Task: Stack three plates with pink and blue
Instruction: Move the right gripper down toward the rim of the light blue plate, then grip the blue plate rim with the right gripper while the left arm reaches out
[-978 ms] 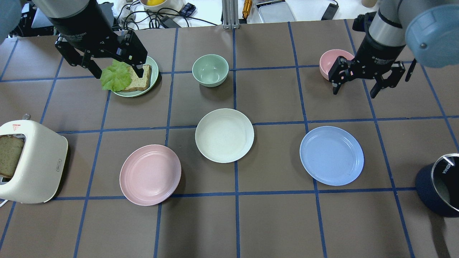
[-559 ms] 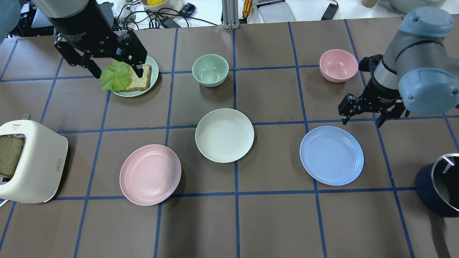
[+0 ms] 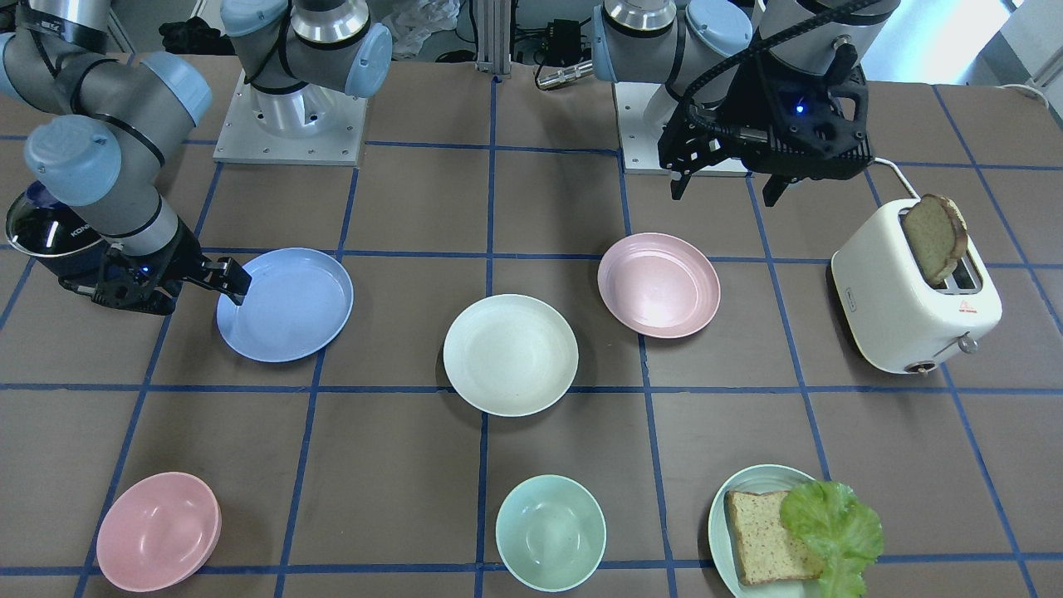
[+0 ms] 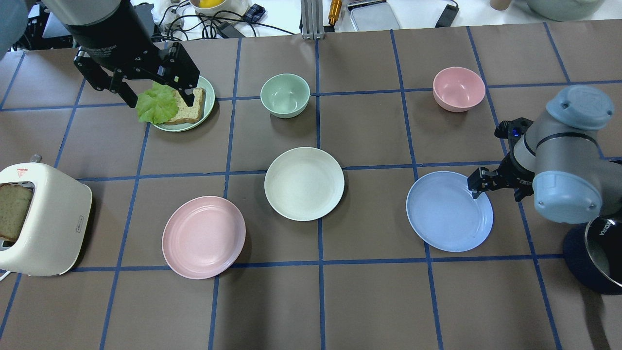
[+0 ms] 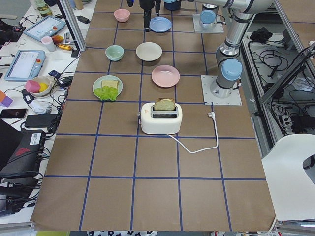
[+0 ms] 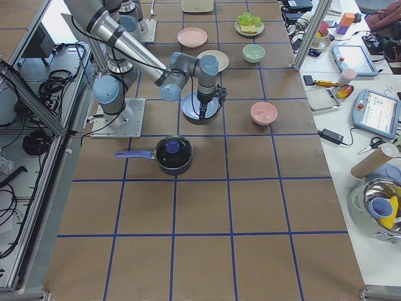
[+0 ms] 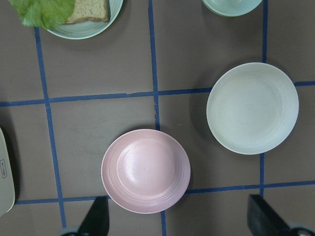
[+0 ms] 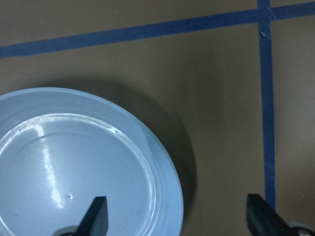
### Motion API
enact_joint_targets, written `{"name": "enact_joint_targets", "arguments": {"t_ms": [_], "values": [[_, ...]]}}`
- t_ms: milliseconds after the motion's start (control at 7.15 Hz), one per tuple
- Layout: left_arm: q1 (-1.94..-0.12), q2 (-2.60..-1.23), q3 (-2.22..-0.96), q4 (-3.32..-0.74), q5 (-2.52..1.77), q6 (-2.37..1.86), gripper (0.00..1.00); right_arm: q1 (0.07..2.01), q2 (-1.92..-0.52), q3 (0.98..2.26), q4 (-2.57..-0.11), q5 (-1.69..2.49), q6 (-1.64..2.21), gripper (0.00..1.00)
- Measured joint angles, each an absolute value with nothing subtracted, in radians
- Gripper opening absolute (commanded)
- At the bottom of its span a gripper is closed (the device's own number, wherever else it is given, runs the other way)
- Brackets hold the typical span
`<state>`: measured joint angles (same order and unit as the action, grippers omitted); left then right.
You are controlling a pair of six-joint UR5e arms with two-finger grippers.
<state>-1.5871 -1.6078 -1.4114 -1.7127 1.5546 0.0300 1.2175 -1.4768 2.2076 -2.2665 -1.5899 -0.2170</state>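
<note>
The light blue plate (image 4: 449, 211) lies at the right, the cream-white plate (image 4: 304, 183) in the middle and the pale pink plate (image 4: 203, 237) at the front left, each flat on the table and apart. My right gripper (image 4: 496, 190) is open and low at the blue plate's right rim. In the right wrist view one of the fingers (image 8: 96, 216) is over the blue plate (image 8: 74, 162) and the other is outside the rim. My left gripper (image 4: 160, 97) is open, empty and high. The left wrist view shows the pink plate (image 7: 145, 170) and the cream plate (image 7: 252, 108) below it.
A white toaster (image 4: 43, 223) with a bread slice stands at the left edge. A pale green plate (image 4: 180, 127) with bread and lettuce, a mint bowl (image 4: 285, 95) and a pink bowl (image 4: 458, 88) sit at the back. A dark lidded pot (image 4: 597, 253) stands at the right edge.
My right arm has swung from beside the pink bowl toward the front and dropped to the blue plate's right rim. The left arm and all three plates have not moved.
</note>
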Motion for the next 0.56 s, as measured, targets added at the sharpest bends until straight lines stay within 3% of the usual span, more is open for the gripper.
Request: {"name": "enact_joint_targets", "arguments": {"t_ms": [419, 559], "values": [[-1.587, -1.605, -1.411, -1.712, 1.554, 0.031, 1.00, 1.152, -1.458, 2.273, -2.315, -1.483, -0.277, 0.84], [-1.587, -1.605, -1.412, -1.712, 1.554, 0.031, 1.00, 1.137, -1.456, 2.299, -2.332, -1.466, -0.296, 0.66]]}}
